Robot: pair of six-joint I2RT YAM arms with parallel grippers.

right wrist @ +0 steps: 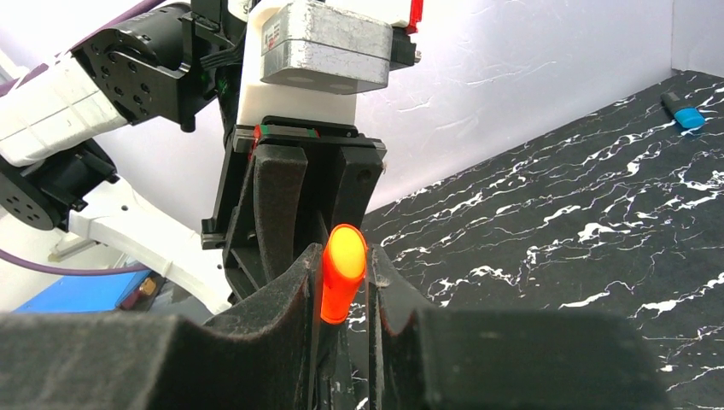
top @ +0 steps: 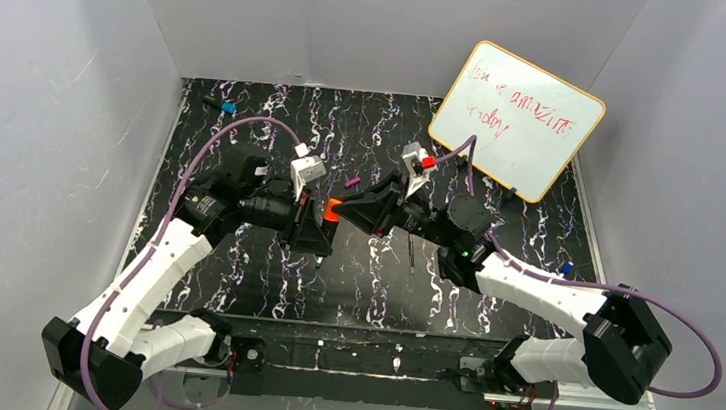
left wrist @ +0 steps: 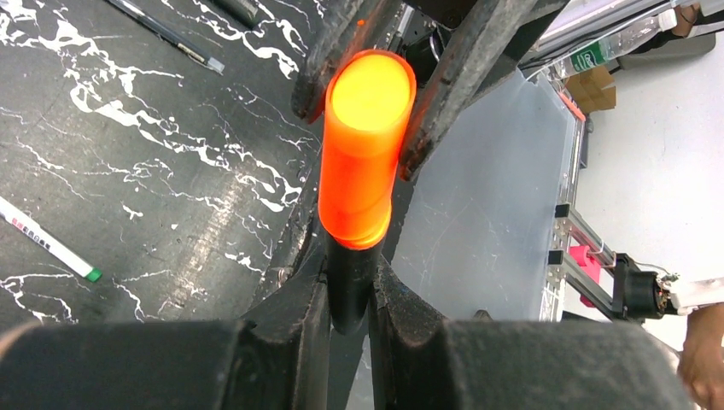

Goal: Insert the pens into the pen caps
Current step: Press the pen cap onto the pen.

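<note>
Both grippers meet above the middle of the table. My left gripper (top: 318,223) (left wrist: 351,272) is shut on a short black marker (left wrist: 350,290). An orange pen cap (left wrist: 363,154) (top: 331,210) sits on the marker's end. My right gripper (top: 345,210) (right wrist: 345,260) faces the left one and is shut on that orange cap (right wrist: 341,282); its fingers (left wrist: 457,77) flank the cap's far end. A slim white pen (left wrist: 47,241) and a dark pen (left wrist: 166,34) (top: 411,255) lie on the table. A purple cap (top: 352,181) lies just behind the grippers.
A whiteboard (top: 516,119) with red writing leans at the back right. A blue cap (top: 229,108) (right wrist: 683,111) lies at the back left, and another blue piece (top: 566,269) is beside the right arm. White walls close in the black marbled table (top: 261,286).
</note>
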